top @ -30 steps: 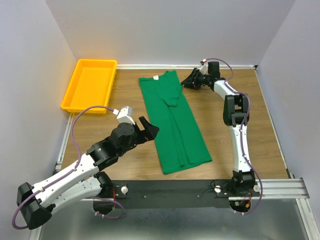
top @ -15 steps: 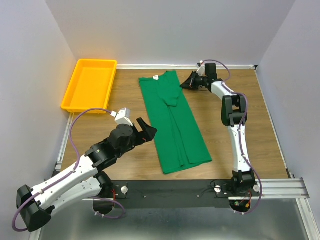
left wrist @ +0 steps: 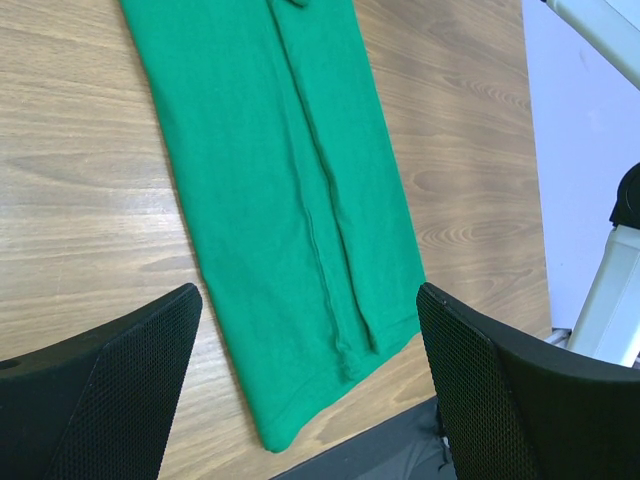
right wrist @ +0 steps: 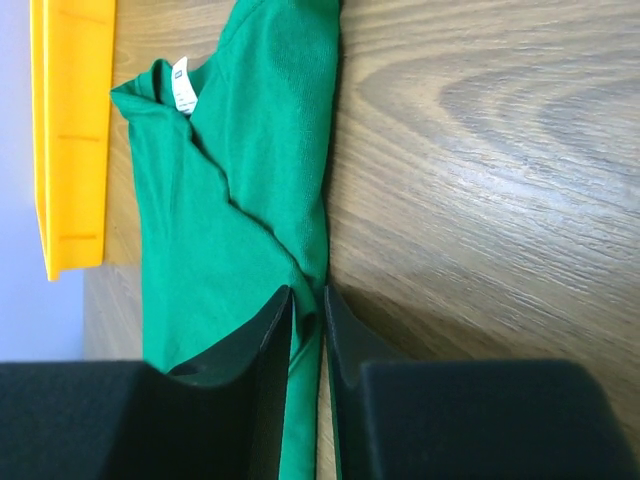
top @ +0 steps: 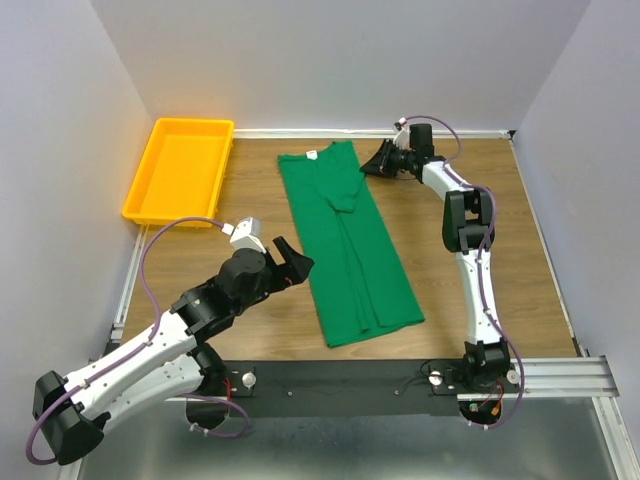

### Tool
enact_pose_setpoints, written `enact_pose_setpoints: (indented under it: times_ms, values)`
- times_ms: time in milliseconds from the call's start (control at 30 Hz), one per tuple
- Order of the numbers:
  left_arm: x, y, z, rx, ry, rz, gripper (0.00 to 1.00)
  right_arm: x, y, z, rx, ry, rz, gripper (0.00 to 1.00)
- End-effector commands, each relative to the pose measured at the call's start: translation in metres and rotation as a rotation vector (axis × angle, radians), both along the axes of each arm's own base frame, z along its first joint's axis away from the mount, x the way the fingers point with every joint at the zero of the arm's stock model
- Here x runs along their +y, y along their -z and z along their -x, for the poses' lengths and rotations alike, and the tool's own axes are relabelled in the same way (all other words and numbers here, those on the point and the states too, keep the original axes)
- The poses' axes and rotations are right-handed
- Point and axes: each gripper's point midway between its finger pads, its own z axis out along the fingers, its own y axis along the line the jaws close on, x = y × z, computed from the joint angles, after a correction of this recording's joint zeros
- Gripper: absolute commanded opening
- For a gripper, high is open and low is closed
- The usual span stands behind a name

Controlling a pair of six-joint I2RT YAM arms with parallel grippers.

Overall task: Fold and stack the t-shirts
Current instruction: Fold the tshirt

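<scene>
- The wooden desk (top: 459, 150) fills your top view, with grey walls on three sides.
- The green t-shirt (top: 345, 250) lies flat near the middle of the desk. It is folded lengthwise into a long strip, collar at the far end and hem at the near end, and the near end slants a little to the right. One sleeve lies folded over its far half.
- The yellow tray (top: 180, 175) sits in the far left corner, apart from the shirt's far end.
- Your left gripper (top: 296, 257) hovers just left of the shirt's middle. Its fingers (left wrist: 130, 380) are spread wide and hold nothing, and the left wrist view shows the shirt's near end between them, below.
- Your right gripper (top: 372, 167) is at the shirt's right edge, close to the far end. Its fingers (right wrist: 260, 350) stand nearly together with only a thin slit between them, and the shirt's edge runs into that slit. You cannot tell whether they pinch the cloth.
- The small white neck label (right wrist: 180, 85) shows at the collar.
</scene>
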Motion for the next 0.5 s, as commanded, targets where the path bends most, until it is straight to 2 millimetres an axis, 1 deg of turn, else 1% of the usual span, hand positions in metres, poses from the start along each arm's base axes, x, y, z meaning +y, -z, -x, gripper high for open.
enact_pose_setpoints:
  times_ms: [0,333,433,467]
  values:
    - [0.0026,0.002,0.0006,-0.004,0.004,-0.004,0.96,-0.0031,-0.0139,-0.0073,-0.043,0.034,0.049,0.27]
    - [0.0022,0.0063,0.0012,0.0,0.012,-0.005,0.96,-0.0037,-0.019,-0.0081,-0.048,0.04,0.05,0.26]
    - [0.0017,0.0086,0.0018,0.003,0.017,-0.007,0.96,-0.0033,-0.0194,-0.0069,-0.048,0.036,0.048,0.21]
    - [0.0017,0.0104,0.0022,0.006,0.018,-0.008,0.96,-0.0034,-0.0199,-0.0063,-0.047,0.031,0.044,0.14]
